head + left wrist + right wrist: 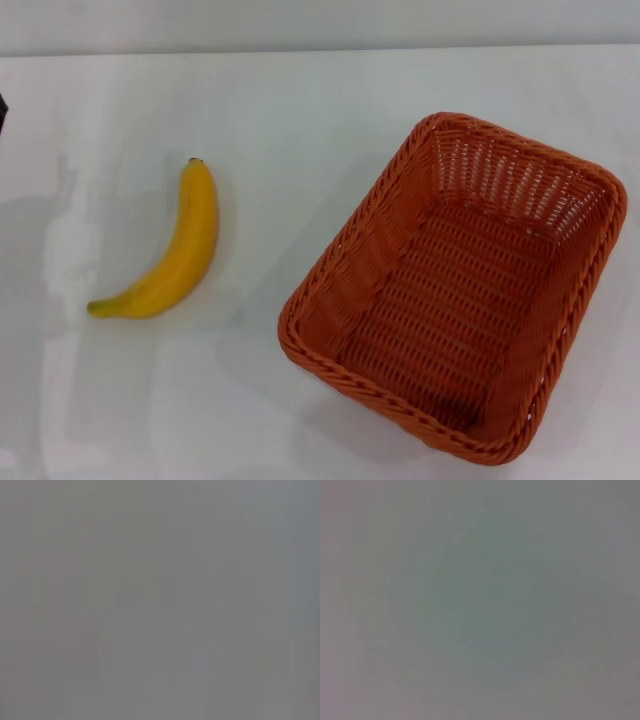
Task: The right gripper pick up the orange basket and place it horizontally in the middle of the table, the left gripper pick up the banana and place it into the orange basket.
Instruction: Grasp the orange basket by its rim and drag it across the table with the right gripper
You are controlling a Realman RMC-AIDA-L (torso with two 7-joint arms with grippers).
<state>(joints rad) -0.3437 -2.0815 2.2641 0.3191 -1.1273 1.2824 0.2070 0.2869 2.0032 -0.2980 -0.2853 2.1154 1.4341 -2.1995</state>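
In the head view the orange basket (455, 285) sits empty on the right part of the white table (300, 110), turned at an angle with one corner toward the back. The yellow banana (172, 250) lies on the table's left part, its greenish stem end toward the front left and its dark tip toward the back. A clear gap of tabletop separates banana and basket. Neither gripper shows in the head view. Both wrist views show only a plain grey blur with no object or fingers.
The table's far edge (320, 50) runs along the back, against a pale wall. A small dark shape (3, 112) touches the left border of the head view.
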